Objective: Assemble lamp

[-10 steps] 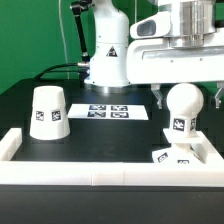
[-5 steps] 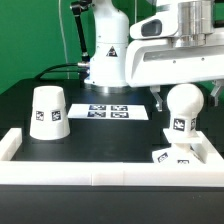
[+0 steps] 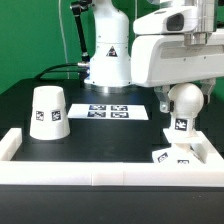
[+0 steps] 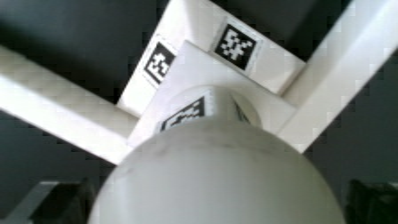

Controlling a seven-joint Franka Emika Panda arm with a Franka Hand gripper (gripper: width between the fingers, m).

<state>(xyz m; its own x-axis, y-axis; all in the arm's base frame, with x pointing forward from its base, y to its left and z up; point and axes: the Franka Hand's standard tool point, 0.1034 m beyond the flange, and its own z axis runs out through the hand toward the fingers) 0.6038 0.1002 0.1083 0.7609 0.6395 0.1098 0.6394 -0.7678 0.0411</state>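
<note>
Bulb [image 3: 183, 104] sits upright on the flat square base [image 3: 176, 156], near the exterior view's right, tucked into the corner of the white rail [image 3: 100, 171] that edges the black tabletop [image 3: 100, 140]. The claw [image 3: 186, 97] hangs over it from above w/ one dark finger [image 3: 160, 98] just beside the bulb on the exterior view's left. The wrist view has the bulb [image 4: 214, 175] filling the space btwn two dark finger tips [image 4: 54, 200], base tags beyond it. Can't tell if the fingers are pressing on the bulb or only flanking it. Vs. half a sec ago, the arm's end looks different: the white housing above the bulb now reads broader and has shifted, as if the wrist turned. Bulb has turned a little, base hasn't budged. The shade [image 3: 47, 112] is in the same spot, mouth down, well apart toward the exterior view's left. The marker board [image 3: 108, 111] lies flat btwn shade and bulb, further back.
</note>
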